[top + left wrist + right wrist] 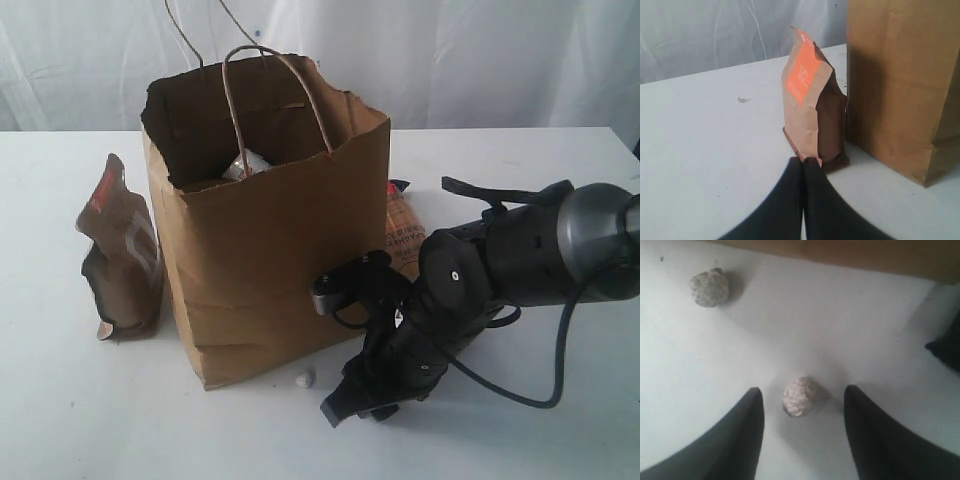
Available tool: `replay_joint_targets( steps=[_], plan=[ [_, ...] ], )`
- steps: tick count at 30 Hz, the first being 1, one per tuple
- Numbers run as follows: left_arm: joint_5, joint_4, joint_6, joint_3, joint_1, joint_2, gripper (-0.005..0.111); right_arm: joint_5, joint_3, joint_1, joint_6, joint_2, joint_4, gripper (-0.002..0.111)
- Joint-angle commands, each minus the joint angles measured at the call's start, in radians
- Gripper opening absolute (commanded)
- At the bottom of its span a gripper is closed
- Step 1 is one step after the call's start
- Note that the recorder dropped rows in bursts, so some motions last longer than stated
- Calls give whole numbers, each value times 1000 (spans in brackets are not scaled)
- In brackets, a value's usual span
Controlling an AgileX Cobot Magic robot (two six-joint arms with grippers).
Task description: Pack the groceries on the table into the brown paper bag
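Two small pale lumps [800, 396] are lying on the table [80, 420] by the base of the brown paper bag [270, 240]; I am holding my right gripper [803, 389] spread around one, apparently to pick it up. My left gripper [803, 162] is hovering, pressed together, facing the dark-brown pouch [807, 110] just beside the bag.

tan bag [270, 250] (orange-labelled brown pouch [810, 117])

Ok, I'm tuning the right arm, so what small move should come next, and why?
Probably close the right hand: its fingers stand open and apart from a small pale lump lying on the table between them, so nothing is gripped yet. A second lump lies nearer the bag.
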Motion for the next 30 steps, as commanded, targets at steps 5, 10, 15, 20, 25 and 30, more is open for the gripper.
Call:
replay_joint_targets(
  steps=[5, 10, 15, 20, 25, 30],
  plan=[
    [-5, -12, 0, 3, 1, -5, 0, 8, -3, 0, -11, 4, 0, 27],
    [-5, -12, 0, 3, 1, -5, 0, 65, -3, 0, -71, -4, 0, 5],
    [-5, -12, 0, 3, 1, -5, 0, 160, -3, 0, -91, -159, 0, 0],
    [-5, -12, 0, 3, 1, -5, 0, 105, -3, 0, -75, -416, 0, 0],
    [-5, -12, 0, 3, 1, -5, 0, 42, -64, 0, 4, -593, 0, 0],
    [-5, -12, 0, 3, 1, -5, 0, 83, -223, 0, 67, -617, 4, 0]
  ],
)
